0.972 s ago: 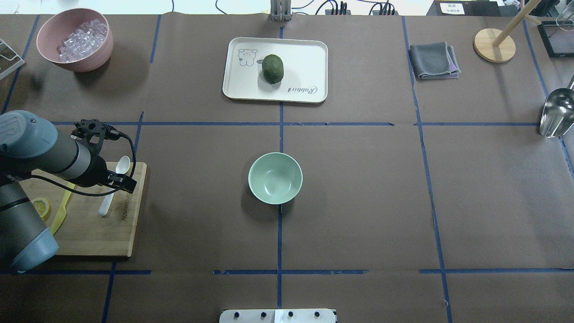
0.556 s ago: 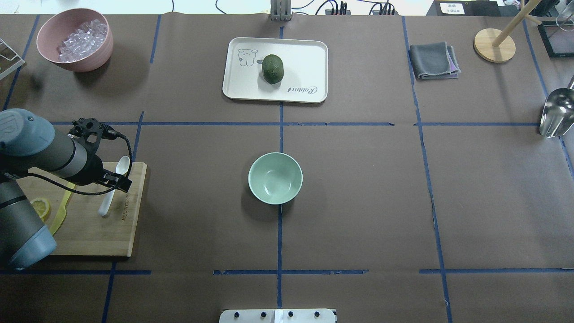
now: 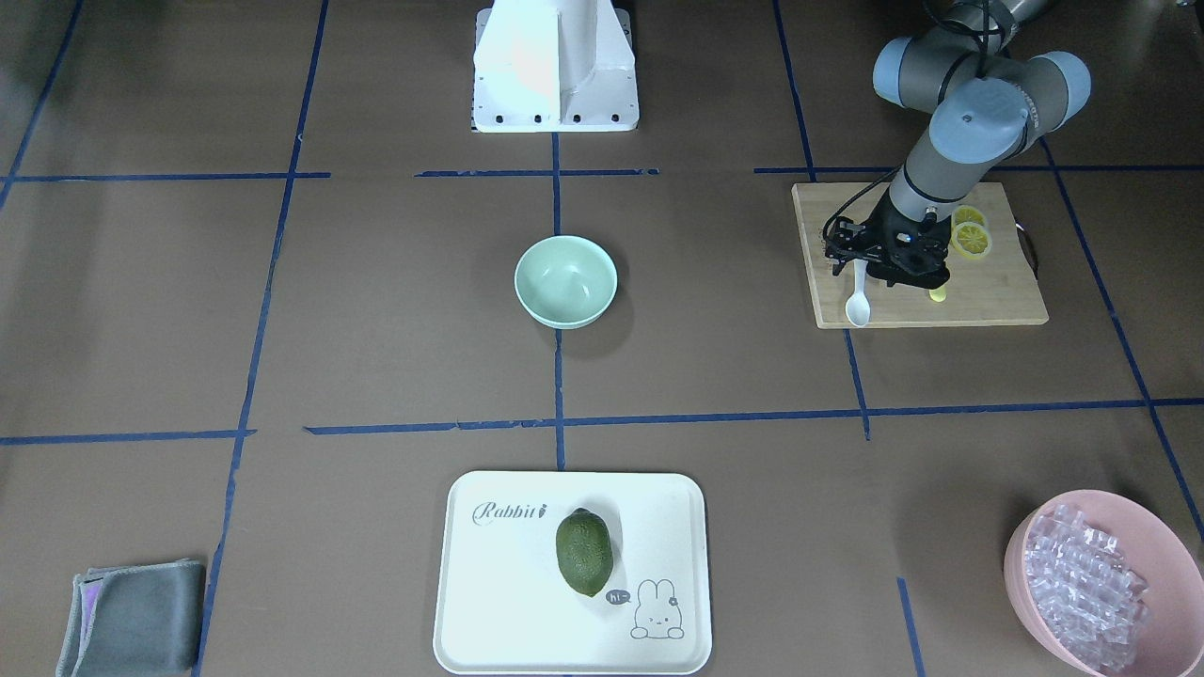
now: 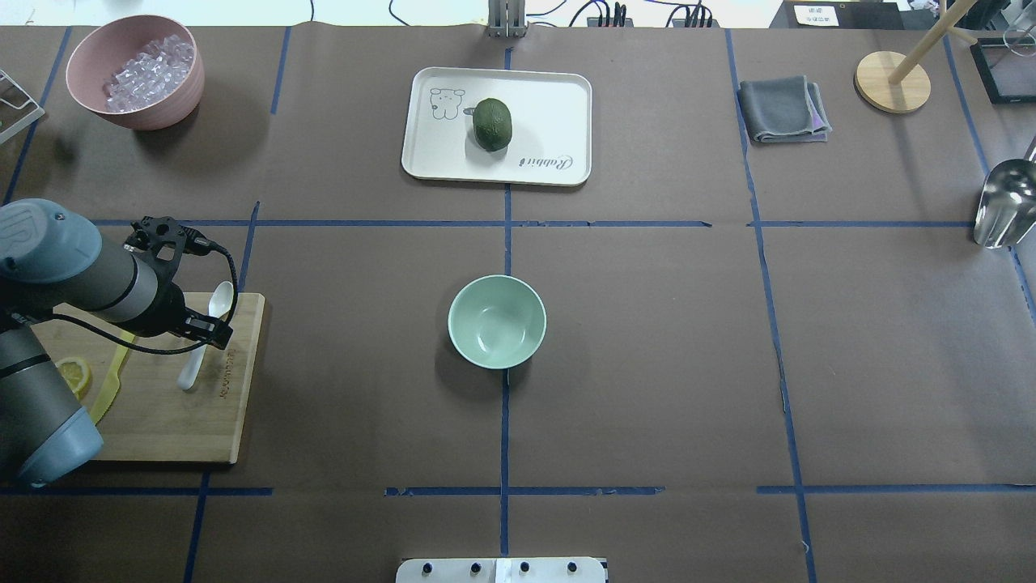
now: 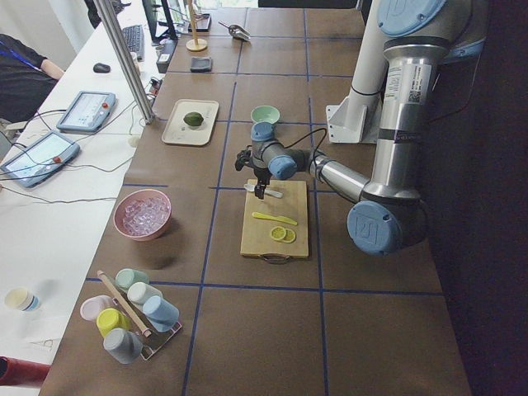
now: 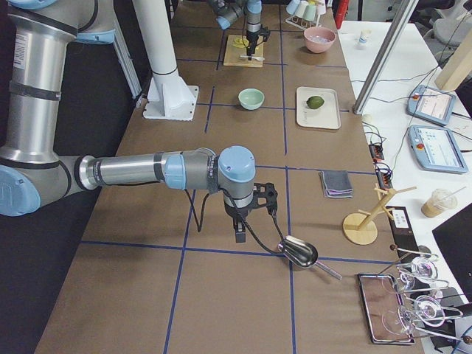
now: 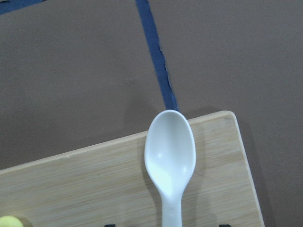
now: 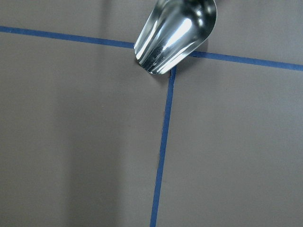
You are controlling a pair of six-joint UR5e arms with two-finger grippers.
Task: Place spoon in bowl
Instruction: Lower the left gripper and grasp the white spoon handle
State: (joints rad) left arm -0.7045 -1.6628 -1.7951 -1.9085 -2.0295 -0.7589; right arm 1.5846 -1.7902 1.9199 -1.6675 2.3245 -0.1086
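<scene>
Spoon (image 7: 170, 151) lay directly beneath your left gripper (image 4: 209, 332), handle running 6 to 12 o'clock between jaws spread wide, gripping nothing; bowl (image 4: 497, 321) sat at 3 o'clock.

The overhead camera looks forward and down from behind the robot; the front-facing one looks steeply back across the brown paper-covered table (image 3: 715, 376), with the white robot base (image 3: 555, 66) at its top. Both share the small round pale mint-green bowl (image 4: 497, 321) at centre. Two side cameras look along the table from its ends. The wrist cameras sit close — left over a white plastic spoon (image 7: 170, 151) on a wooden cutting board (image 7: 71, 189), right over a shiny metal scoop (image 8: 175, 33).
</scene>
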